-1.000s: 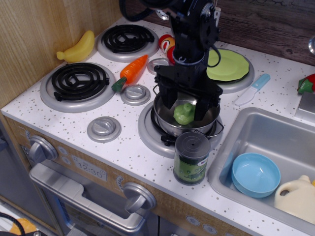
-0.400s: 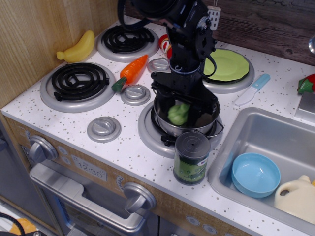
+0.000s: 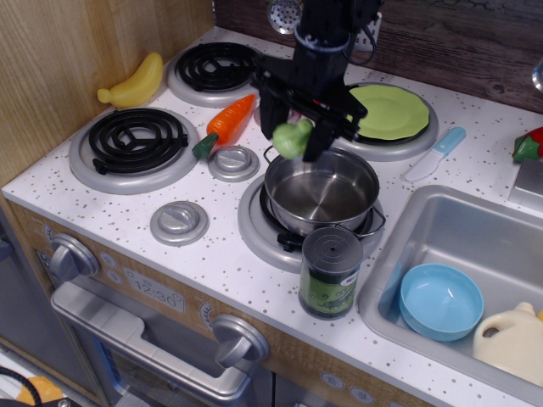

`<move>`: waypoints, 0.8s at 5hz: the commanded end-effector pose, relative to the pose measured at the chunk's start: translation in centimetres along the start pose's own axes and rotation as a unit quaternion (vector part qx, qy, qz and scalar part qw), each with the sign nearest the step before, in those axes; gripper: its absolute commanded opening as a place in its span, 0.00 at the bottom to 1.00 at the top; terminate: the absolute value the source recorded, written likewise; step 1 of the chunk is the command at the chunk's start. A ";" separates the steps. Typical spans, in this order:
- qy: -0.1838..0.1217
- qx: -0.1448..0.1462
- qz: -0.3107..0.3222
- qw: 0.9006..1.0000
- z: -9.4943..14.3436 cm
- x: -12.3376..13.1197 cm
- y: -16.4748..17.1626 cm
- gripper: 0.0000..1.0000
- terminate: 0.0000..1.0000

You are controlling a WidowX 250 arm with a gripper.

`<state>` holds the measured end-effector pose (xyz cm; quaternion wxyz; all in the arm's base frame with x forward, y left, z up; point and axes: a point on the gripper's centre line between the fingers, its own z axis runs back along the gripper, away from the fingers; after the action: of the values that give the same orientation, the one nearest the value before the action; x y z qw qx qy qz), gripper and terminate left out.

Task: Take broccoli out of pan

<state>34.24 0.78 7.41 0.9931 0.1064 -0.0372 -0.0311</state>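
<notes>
We've got the gripper [image 3: 293,136] pinching the broccoli [image 3: 291,138] above the pan [image 3: 322,193] near the bench's front edge.

Black arm [image 3: 327,34], boxy black gripper [image 3: 295,127], dark cabling.

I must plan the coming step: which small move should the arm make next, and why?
Probably carry the broccoli sideways to bare counter, then lower it. The gripper holds it above the rim of the pan, which looks empty, so only setting it down remains.
</notes>
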 end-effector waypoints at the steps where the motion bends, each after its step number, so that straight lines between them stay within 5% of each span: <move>1: -0.086 0.056 -0.011 0.995 1.9 3.1 3.4 0.00 0.00; 3: -0.121 0.071 -0.003 0.990 -2.7 5.4 5.2 0.00 0.00; 4: -0.127 0.052 0.007 0.991 -4.3 5.8 4.9 1.00 0.00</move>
<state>39.49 5.56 2.73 0.9804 0.1417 -0.1330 -0.0336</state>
